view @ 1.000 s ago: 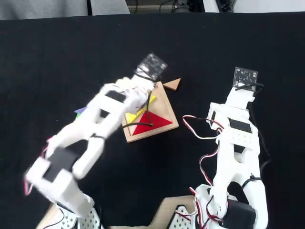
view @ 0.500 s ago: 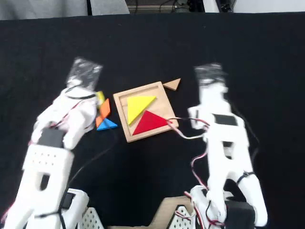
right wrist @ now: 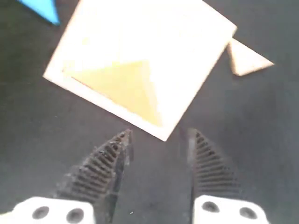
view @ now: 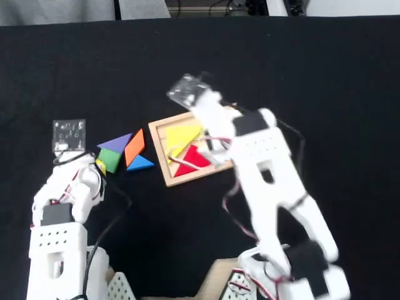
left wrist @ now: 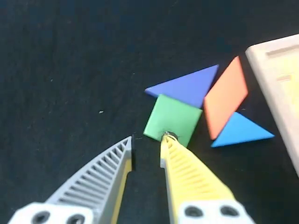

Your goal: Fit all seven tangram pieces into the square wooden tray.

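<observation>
- Black cloth (view: 325, 75) spread over the whole table, far edge to near edge.
- White right arm (view: 269, 181) stretched from the near edge diagonally toward the middle, passing above the far right part of the square wooden tray (view: 159, 155), with loose cables (view: 215, 147) hanging across the tray's inside.
- White left arm (view: 62, 206) upright at the near left, wrist turned toward the loose pieces.
- Tray flat and skewed on the cloth at mid-table, between the two arms.
- Right gripper (right wrist: 159, 134) with dark fingers spread wide, nothing between them, over bare cloth with one tray corner just ahead of the gap.
- Left gripper (left wrist: 147, 139) with a grey finger and a yellow finger parted by a narrow gap, holding nothing, the yellow tip at the edge of the green square (left wrist: 173, 120).
- Yellow triangle (view: 181, 136) inside the tray in the far half, and red triangle (view: 187, 164) inside in the near half, a narrow gap between the two.
- Purple triangle (left wrist: 187, 86) on the cloth left of the tray, lying along the green square's far side.
- Orange parallelogram (left wrist: 225, 97) between the purple triangle and the blue triangle (left wrist: 238, 132), touching both.
- Blue triangle nearest the tray rim, near it yet apart.
- Small wood-coloured triangle (right wrist: 245, 58) on the cloth just beside the tray's outer edge, close to a corner.
- Markings on the small dark board (view: 69, 134) atop the left wrist too small to read.
</observation>
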`<act>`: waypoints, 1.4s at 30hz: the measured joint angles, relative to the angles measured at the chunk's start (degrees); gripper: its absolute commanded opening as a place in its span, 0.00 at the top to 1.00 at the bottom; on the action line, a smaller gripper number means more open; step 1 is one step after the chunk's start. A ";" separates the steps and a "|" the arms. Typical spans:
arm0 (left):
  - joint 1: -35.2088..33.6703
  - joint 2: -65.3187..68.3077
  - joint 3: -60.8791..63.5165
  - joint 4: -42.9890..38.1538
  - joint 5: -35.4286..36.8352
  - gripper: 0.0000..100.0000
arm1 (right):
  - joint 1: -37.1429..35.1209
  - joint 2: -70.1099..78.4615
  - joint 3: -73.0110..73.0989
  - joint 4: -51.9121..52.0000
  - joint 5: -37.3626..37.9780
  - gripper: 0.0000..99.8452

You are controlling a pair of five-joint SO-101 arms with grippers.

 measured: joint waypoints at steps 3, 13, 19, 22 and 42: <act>-1.49 -0.09 2.11 -1.14 0.26 0.89 | -3.25 9.49 -9.67 1.85 -1.41 0.78; -8.62 -0.26 5.01 -1.67 -3.96 0.89 | -3.34 40.62 -42.02 12.40 5.19 0.78; -7.47 -0.26 5.45 -1.67 -4.04 0.89 | 1.41 52.75 -57.58 16.97 30.51 0.78; -7.47 -0.26 5.45 -1.67 -4.04 0.89 | 3.69 57.58 -65.32 18.90 34.90 0.78; -7.30 -0.26 6.51 -4.40 -4.04 0.89 | 3.25 72.26 -77.27 23.65 43.34 0.80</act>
